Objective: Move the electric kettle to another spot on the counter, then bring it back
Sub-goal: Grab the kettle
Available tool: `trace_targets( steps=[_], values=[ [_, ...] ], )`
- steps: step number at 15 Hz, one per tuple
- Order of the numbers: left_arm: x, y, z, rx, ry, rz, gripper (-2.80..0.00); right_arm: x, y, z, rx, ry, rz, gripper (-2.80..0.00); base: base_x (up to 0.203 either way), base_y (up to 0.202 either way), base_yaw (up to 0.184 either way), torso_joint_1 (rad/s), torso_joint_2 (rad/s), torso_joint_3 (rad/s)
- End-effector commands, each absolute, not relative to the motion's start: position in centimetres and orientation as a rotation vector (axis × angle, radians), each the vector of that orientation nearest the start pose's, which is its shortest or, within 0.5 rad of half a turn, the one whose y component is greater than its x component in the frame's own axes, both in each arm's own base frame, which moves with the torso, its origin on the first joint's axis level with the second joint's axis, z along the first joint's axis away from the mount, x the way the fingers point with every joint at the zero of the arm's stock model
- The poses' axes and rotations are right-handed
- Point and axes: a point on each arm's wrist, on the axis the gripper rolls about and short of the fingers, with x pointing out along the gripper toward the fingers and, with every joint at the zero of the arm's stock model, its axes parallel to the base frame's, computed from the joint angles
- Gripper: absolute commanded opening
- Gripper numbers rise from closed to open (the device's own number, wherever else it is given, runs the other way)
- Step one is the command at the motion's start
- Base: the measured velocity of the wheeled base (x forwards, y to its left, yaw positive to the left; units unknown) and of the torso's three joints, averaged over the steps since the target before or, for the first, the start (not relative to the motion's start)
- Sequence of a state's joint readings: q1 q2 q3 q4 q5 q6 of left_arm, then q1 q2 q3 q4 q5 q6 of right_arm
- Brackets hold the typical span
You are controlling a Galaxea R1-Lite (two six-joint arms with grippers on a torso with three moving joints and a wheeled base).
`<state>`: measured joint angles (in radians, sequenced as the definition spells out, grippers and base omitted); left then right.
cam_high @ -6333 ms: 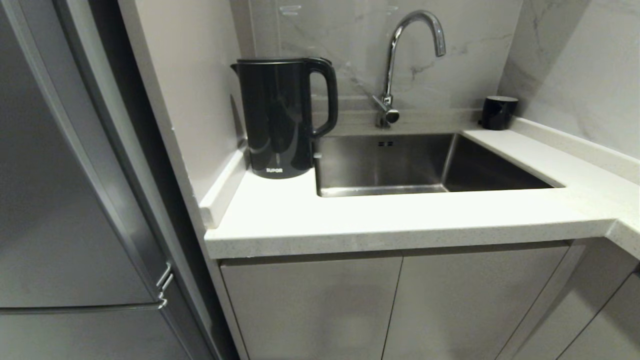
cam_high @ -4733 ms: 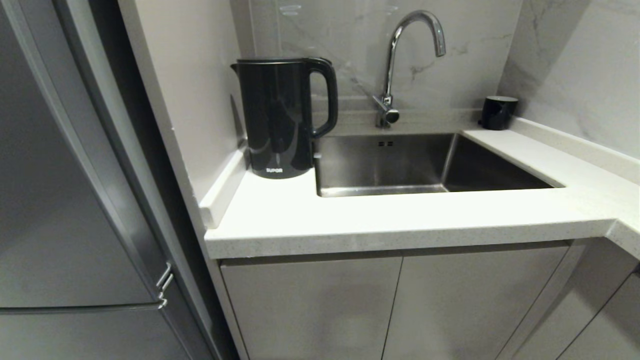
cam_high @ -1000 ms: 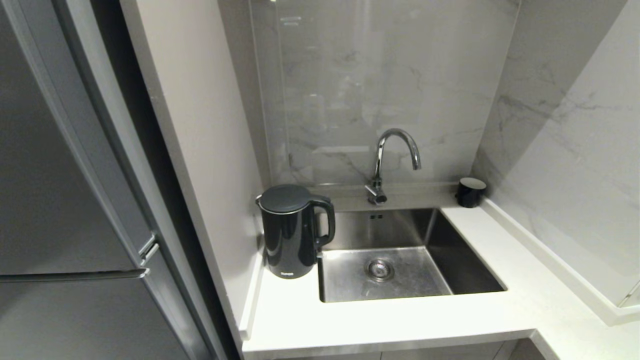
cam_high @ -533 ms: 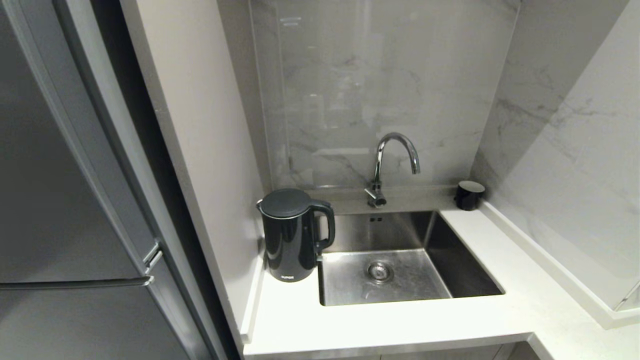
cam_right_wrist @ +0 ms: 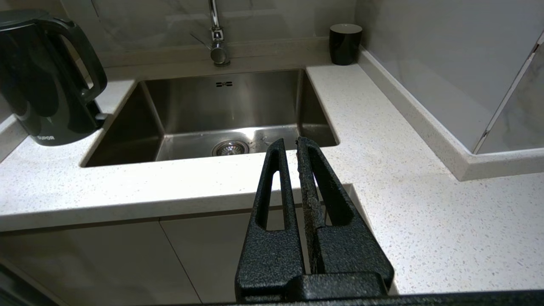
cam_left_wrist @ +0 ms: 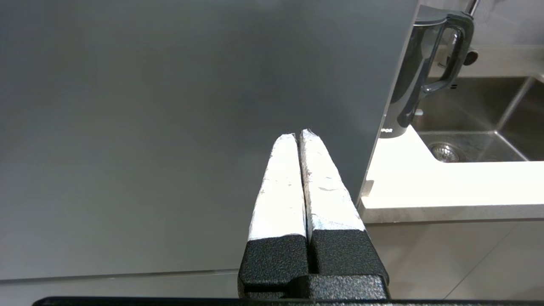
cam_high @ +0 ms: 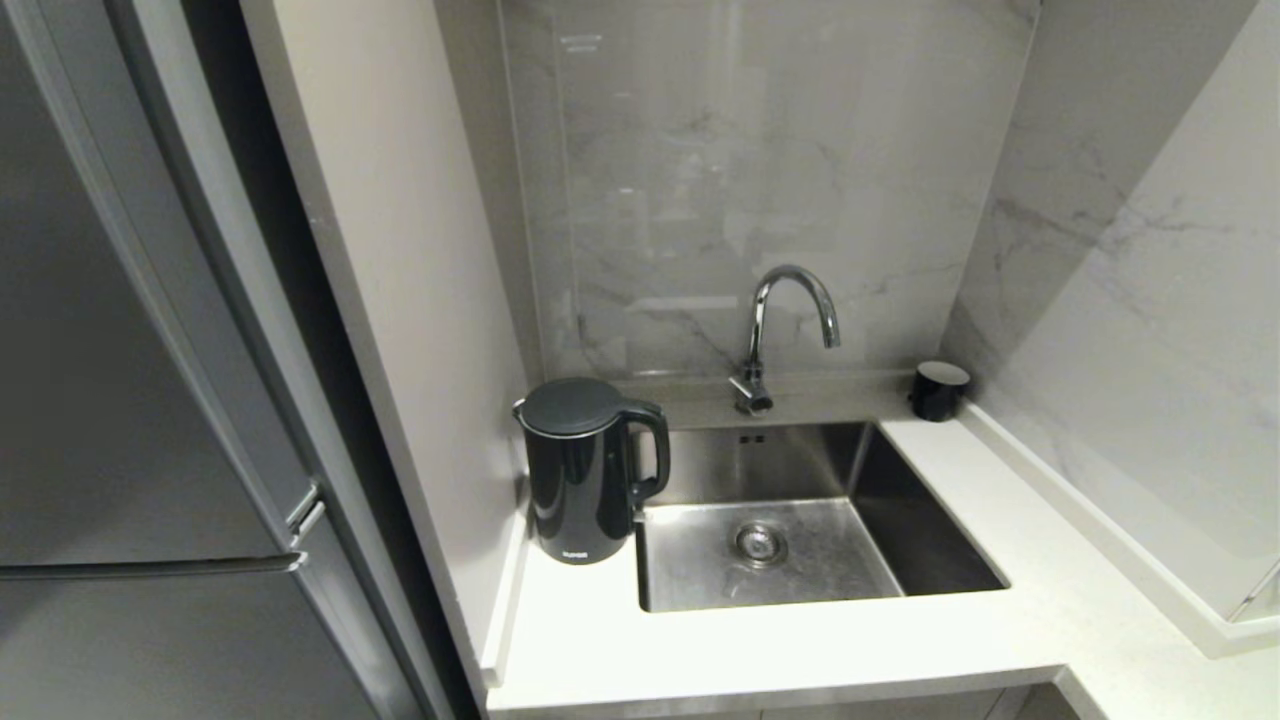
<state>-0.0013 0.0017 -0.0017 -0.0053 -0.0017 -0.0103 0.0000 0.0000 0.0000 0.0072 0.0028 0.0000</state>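
The electric kettle (cam_high: 585,470) stands upright in the back left corner of the counter (cam_high: 760,650), just beside the sink (cam_high: 800,540), its handle (cam_high: 655,450) turned toward the basin. Both tools are pressed together and empty — the left tool (cam_left_wrist: 297,135) faces a grey cabinet panel (cam_left_wrist: 170,127), the right tool (cam_right_wrist: 290,144) hangs off the counter's front edge. Neither has reached in yet. A good approach, I judge, spreads the right tool first, comes in over the sink, and takes the handle high — lifting straight up, clear of the wall.
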Motion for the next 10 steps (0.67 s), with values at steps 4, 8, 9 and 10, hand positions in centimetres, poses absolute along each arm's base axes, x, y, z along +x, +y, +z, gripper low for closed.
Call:
trace_targets(
  steps=[4, 8, 9, 10],
  values=[
    [-2.28, 0.0, 7.66, -0.011, -0.006, -0.003, -2.8, -2.27, 0.01, 7.47, -0.001, 0.009, 0.003, -2.8, 0.0, 0.0, 0.0, 0.0, 0.0, 0.0],
    [-2.28, 0.0, 7.66, -0.011, -0.006, -0.003, -2.8, -2.27, 0.01, 7.48, 0.0, 0.009, 0.003, -2.8, 0.002, 0.001, -0.023, 0.002, 0.0, 0.0],
    [-2.28, 0.0, 7.66, -0.011, -0.006, -0.003, -2.8, -2.27, 0.01, 7.47, 0.0, 0.009, 0.003, -2.8, 0.007, 0.008, -0.16, 0.007, 0.0, 0.007],
    [-2.28, 0.0, 7.66, -0.011, -0.006, -0.003, -2.8, -2.27, 0.01, 7.47, -0.001, 0.009, 0.003, -2.8, 0.0, 0.007, -0.174, 0.001, 0.01, -0.002]
  ],
)
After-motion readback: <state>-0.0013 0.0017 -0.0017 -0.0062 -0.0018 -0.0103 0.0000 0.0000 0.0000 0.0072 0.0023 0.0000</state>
